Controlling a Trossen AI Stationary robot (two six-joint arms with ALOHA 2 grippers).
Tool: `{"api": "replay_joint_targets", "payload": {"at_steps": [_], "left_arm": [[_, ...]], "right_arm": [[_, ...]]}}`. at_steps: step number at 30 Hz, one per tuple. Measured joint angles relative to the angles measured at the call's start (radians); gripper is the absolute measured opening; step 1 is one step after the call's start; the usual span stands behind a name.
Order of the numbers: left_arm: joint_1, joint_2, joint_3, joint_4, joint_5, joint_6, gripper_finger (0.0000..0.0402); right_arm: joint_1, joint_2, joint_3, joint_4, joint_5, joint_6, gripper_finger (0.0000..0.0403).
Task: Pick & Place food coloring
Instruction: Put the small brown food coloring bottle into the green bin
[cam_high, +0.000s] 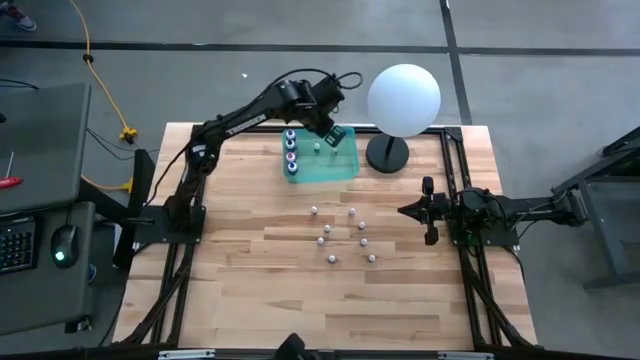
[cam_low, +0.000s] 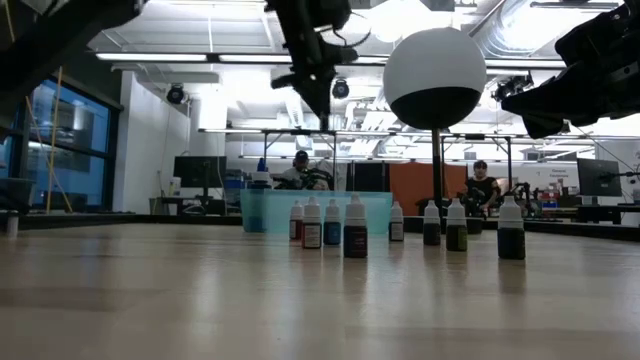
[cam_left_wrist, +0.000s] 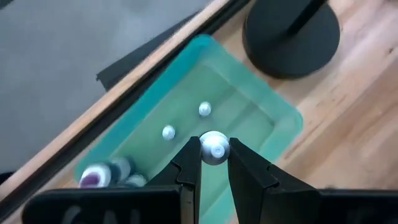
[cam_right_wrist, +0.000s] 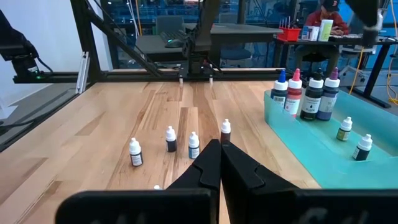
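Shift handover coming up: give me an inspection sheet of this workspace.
Surface: wooden table, bare at the front.
Job's things: eight small food coloring bottles loose mid-table; teal bin holds four larger bottles and two small ones.
Clutter: white sphere lamp on a black base beside the bin.
Grippers: left gripper above the bin, shut on a white-capped bottle; right gripper shut, empty, at the table's right edge.
Cables: yellow cable on the floor, off the table.
Surroundings: two seated people at desks beyond the table.
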Motion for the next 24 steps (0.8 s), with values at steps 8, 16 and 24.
{"api": "replay_joint_targets", "payload": {"at_steps": [8, 16, 24], "left_arm": [[0.020, 0.086, -0.002, 0.014, 0.080, 0.032, 0.0051], [0.024, 0.140, -0.001, 0.020, 0.137, 0.046, 0.0051], [0.030, 0.167, 0.000, 0.052, 0.179, 0.044, 0.0051]], "right_arm": [[0.000, 0.000, 0.000, 0.000, 0.000, 0.000, 0.0000], [0.000, 0.000, 0.000, 0.000, 0.000, 0.000, 0.0000], [0.000, 0.000, 0.000, 0.000, 0.000, 0.000, 0.0000]]}}
